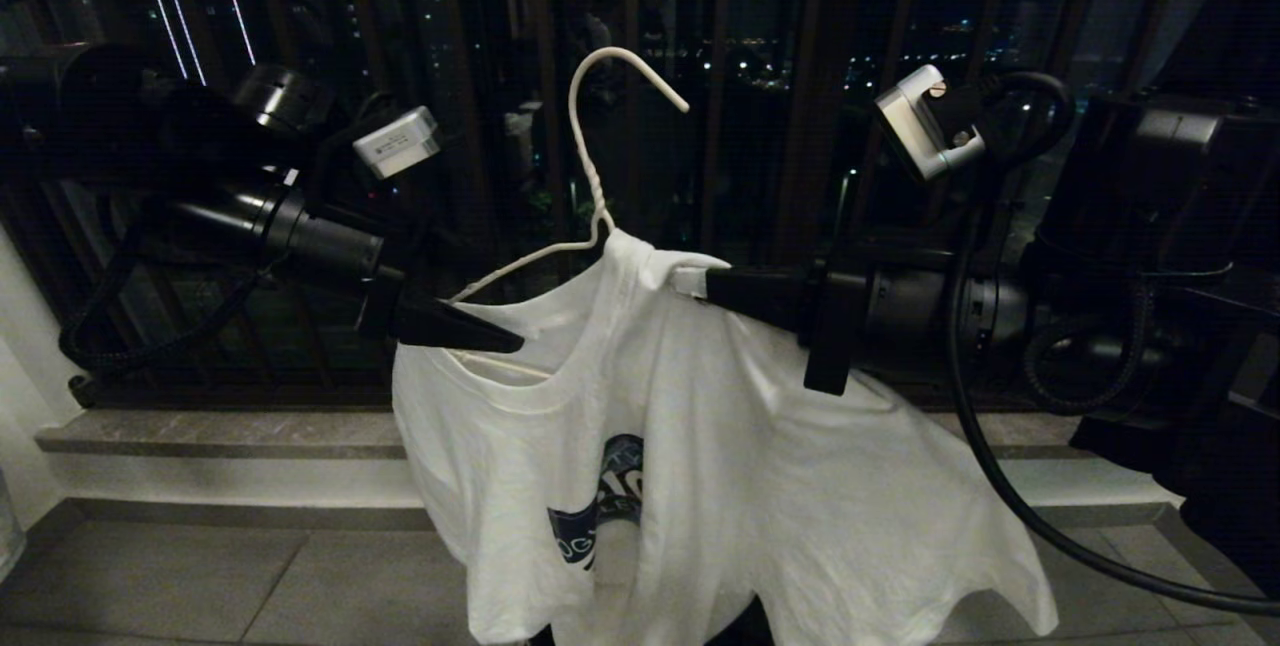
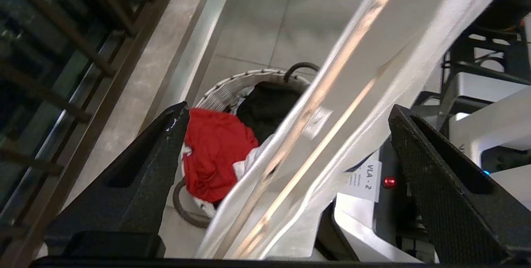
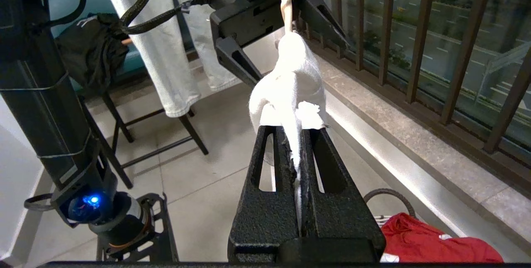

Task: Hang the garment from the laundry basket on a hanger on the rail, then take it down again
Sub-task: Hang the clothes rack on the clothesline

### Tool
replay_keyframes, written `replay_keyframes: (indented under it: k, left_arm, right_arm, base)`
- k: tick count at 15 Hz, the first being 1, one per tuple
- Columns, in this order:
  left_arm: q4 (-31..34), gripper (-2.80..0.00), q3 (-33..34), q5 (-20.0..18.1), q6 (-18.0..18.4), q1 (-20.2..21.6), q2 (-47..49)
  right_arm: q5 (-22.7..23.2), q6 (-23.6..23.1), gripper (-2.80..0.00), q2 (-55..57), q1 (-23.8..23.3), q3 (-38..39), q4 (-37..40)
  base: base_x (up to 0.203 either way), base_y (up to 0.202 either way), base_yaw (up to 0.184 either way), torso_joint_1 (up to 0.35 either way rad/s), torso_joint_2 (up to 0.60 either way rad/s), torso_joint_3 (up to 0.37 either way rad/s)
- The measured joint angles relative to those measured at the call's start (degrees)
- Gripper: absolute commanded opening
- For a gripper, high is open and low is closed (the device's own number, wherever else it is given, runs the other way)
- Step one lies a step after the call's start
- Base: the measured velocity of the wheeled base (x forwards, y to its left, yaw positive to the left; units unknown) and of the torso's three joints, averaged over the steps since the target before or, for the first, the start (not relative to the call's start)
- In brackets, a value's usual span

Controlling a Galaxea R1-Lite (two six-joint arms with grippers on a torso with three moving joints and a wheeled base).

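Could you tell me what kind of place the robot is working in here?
Most likely a home balcony used for laundry, at night: a dark barred railing with city lights beyond, a stone ledge over a tiled floor, and a laundry basket of clothes.

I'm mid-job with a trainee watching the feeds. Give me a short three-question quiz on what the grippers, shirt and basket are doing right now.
1. True or false: the right gripper is shut on the white T-shirt.
2. The left gripper is: A) shut on the hanger's hook, B) open, by the shirt's collar and the wire hanger, C) down in the basket.
3. Name the brightest coloured cloth lying in the laundry basket.

Key:
1. True: its jaws pinch the shirt's shoulder fabric near the hanger's neck.
2. B: its jaws stand wide apart in the left wrist view.
3. The red cloth, beside a black garment.
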Motion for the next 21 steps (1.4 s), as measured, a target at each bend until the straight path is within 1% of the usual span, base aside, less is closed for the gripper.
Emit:
replay_keyframes:
  k: [4,7,13,14,21]
  left_arm:
    - [-0.02,0.0,-1.23,-0.01,-0.68,-1.32,-0.09]
    - [-0.02,0.0,-1.36,-0.01,-0.65,-2.05,0.19]
    - [-0.22,0.0,-2.09,-0.01,-0.74,-3.09,1.52]
    - [-0.22,-2.8,-2.1,-0.01,-0.7,-3.11,1.68]
    - [-0.21,-2.8,-1.95,0.31,-0.64,-3.06,1.77]
  right_arm:
    - [0.11,0.01,-2.8,-0.26,0.0,0.1,0.0]
    - [1.39,0.01,-2.8,-0.53,0.0,0.48,0.0]
    - [1.52,0.02,-2.8,-0.63,0.0,0.63,0.0]
    - [1.52,0.0,-2.8,-0.63,0.0,0.63,0.0]
    - [1.46,0.0,-2.8,-0.63,-0.02,0.55,0.0]
  base:
    - [0.0,0.0,0.0,0.0,0.0,0.0]
    - [0.0,0.0,0.0,0.0,0.0,0.0]
    - [0.0,0.0,0.0,0.0,0.0,0.0]
    - [0.0,0.0,0.0,0.0,0.0,0.0]
    - [0.0,0.0,0.0,0.0,0.0,0.0]
